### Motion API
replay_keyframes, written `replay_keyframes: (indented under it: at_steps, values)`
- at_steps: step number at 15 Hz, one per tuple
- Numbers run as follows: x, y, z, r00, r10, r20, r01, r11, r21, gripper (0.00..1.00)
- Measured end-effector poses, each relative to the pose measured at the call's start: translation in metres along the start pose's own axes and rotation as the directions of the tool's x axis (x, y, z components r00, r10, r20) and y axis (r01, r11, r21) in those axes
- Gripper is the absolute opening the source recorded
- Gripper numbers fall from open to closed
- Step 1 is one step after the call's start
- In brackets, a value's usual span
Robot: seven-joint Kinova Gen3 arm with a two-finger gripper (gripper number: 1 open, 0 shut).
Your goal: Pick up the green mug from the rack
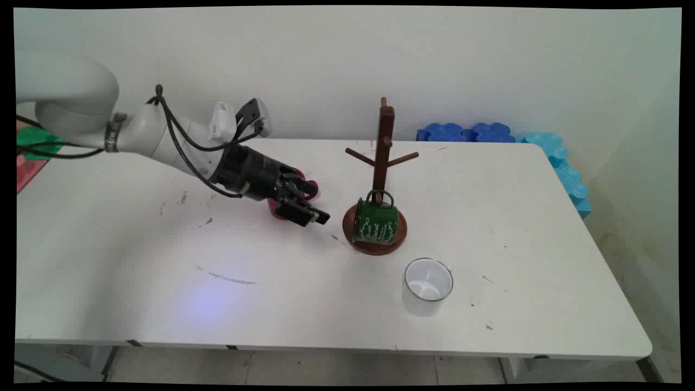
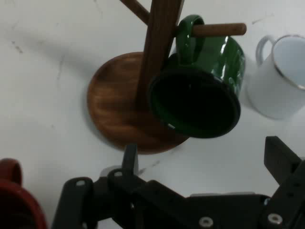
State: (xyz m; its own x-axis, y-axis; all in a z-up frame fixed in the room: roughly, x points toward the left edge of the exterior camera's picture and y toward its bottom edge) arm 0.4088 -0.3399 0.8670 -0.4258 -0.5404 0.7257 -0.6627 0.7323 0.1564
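Closest to my main camera, a white mug (image 1: 428,285) stands upright on the table (image 1: 136,282), well clear of everything but the stand behind it. On the hand camera the white mug is cut off at the right edge, its handle, part of the rim and much of the body showing.

Next back, the stand (image 1: 378,184): round wooden base, dark post, pegs. A green mug (image 1: 376,221) hangs by its handle on a low peg (image 2: 217,30), tilted, its dark mouth turned toward the hand camera.

Left of the base, my gripper (image 1: 312,203) sits low over the table, fingers spread apart and holding nothing. A red mug (image 1: 282,209) lies right behind it, mostly hidden by the black linkage; I cannot tell whether they touch. On the hand camera I get only a red sliver at the bottom left corner.

Farthest back, blue foam pieces (image 1: 467,132) against the wall, running down the table's right edge.
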Motion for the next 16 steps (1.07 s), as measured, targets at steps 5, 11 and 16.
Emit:
replay_keyframes:
  at_steps: [5,11,16]
  values:
    - [-0.007,0.008,0.015,0.990,-0.132,-0.047,0.130,0.991,-0.034,1.00]
    - [-0.010,0.019,0.034,0.970,-0.231,-0.073,0.223,0.970,-0.098,1.00]
    - [-0.011,0.023,0.046,0.963,-0.259,-0.077,0.248,0.960,-0.129,1.00]
